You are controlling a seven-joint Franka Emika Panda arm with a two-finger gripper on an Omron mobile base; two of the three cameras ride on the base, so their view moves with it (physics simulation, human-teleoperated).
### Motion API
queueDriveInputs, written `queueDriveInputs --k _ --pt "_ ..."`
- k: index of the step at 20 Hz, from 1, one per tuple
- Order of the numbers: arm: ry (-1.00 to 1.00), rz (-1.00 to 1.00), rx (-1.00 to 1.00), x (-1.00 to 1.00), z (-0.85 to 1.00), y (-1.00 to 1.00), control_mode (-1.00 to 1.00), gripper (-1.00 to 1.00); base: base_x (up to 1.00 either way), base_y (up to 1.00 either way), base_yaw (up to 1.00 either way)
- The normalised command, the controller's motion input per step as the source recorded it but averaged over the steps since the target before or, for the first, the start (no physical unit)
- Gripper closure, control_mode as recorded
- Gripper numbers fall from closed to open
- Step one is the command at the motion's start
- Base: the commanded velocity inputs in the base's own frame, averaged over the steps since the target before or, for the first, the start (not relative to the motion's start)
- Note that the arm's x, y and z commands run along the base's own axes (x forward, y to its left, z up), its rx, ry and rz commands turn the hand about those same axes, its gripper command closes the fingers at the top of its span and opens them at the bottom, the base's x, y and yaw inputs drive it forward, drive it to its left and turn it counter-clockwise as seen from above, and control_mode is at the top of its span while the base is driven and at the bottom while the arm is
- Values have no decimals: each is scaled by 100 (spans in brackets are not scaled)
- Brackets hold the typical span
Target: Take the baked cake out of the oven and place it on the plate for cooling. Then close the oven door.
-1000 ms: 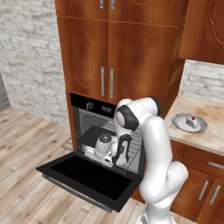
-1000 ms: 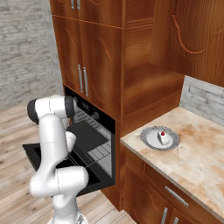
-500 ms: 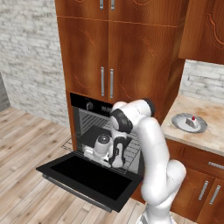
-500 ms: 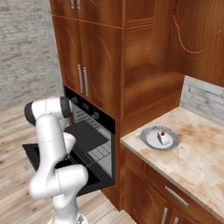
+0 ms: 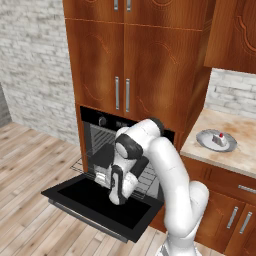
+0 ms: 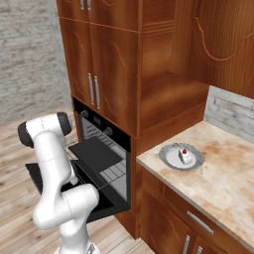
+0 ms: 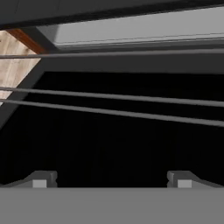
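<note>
Cake [image 6: 185,155] sat on plate [image 6: 169,158] on desk [image 6: 223,178]. Oven door [image 5: 90,201] hung open; gripper [image 7: 111,179] released, empty, fingers apart w/ racks [image 7: 131,114] ahead.

A home kitchen: built-in oven [image 5: 107,150], wooden cabinets [image 5: 125,55], stone counter [image 6: 223,173], brick wall [image 5: 30,75], plank floor [image 5: 25,165].

White glossy arm [image 5: 170,165], rounded segments, dark joint bands; end effector [image 7: 112,179] fingertips small, dark grey.
</note>
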Motion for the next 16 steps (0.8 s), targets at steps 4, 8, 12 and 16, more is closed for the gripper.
queueDriveInputs --k 4,8,12,16 --pt "0 0 0 24 -6 2 -100 -100 0 0 0" --pt "0 0 0 27 -1 0 -100 -100 0 0 0" --pt "0 0 0 31 0 0 -100 -100 0 0 0" --pt "0 0 0 30 -1 0 -100 -100 0 0 0"
